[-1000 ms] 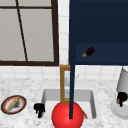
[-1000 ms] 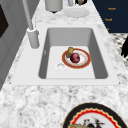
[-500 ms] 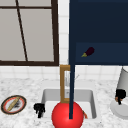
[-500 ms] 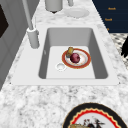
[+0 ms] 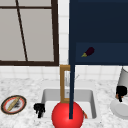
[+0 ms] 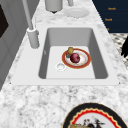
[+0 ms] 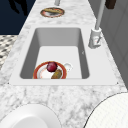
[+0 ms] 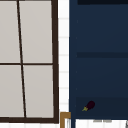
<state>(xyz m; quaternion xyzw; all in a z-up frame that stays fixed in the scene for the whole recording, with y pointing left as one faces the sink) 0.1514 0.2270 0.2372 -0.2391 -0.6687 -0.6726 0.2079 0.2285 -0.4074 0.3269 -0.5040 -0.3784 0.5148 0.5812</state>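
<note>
Front view is showing the left hand [image 5: 39,109] hanging at the lower left of the frame, just beside the sink [image 5: 47,96]'s left rim, fingers pointing down; whether they are curled I cannot tell. To its left, a patterned plate [image 5: 13,104] is lying on the marble counter [image 5: 22,85]. The right hand [image 5: 121,92] is hovering at the right edge, above a white plate [image 5: 119,109], and its grip is likewise unclear. An eggplant [image 5: 88,52] is sitting in the dark blue cabinet [image 5: 100,25] at upper right. In the left side view, a red-rimmed plate [image 6: 85,61] is lying in the basin, carrying a dark red fruit [image 6: 75,57].
</note>
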